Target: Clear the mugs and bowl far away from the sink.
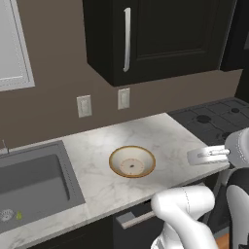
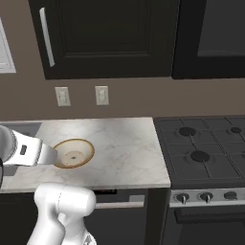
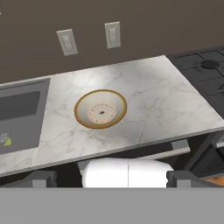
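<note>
Bowl (image 3: 100, 109) on counter (image 3: 148, 100) — apparently well ahead of wide-open, empty jaws.

The bowl (image 1: 132, 161) sits upright on the marble worktop (image 1: 160, 133), between the sink (image 1: 34, 182) and the stove, nearer the sink. It is wide and shallow, cream-tan inside with a brown-gold rim and a speckled ring round a small dark spot at its centre. It holds nothing and touches nothing else. The sink is a dark grey rectangular basin sunk into the worktop to the bowl's left, with a strip of bare marble between them. At the basin's near corner, down by the round drain (image 1: 6, 214), a small bright green thing (image 1: 19, 215) shows, too small to make out.
</note>
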Controlling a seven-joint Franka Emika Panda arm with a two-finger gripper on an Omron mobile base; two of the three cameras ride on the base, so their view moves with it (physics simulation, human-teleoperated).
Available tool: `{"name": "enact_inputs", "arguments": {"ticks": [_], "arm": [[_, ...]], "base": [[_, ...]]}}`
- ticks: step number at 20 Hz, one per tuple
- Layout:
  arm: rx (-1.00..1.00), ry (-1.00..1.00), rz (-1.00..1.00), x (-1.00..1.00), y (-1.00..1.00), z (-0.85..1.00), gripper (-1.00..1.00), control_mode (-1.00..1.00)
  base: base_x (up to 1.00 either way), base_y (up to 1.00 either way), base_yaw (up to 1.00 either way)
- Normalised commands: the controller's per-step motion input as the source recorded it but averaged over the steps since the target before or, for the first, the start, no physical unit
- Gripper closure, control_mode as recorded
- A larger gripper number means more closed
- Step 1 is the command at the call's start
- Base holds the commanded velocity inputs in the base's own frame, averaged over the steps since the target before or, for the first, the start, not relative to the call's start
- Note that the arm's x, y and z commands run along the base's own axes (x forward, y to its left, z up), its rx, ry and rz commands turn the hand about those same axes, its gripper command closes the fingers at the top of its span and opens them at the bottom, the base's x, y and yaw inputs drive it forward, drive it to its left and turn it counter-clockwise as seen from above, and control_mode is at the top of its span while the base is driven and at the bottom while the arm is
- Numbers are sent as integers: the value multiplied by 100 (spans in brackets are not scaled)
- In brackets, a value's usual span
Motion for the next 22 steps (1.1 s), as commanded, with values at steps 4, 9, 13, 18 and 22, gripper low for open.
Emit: {"name": "enact_inputs", "arguments": {"ticks": [4, 9, 13, 18, 22], "arm": [[0, 0, 0, 0, 0, 0, -100, 100], [0, 0, 0, 0, 0, 0, -100, 100], [0, 0, 0, 0, 0, 0, -100, 100], [0, 0, 0, 0, 0, 0, -100, 100], [0, 0, 0, 0, 0, 0, -100, 100]], "base": [[7, 13, 0], [13, -5, 2], [14, -2, -17], [18, 0, -28], [16, 0, -21]]}}
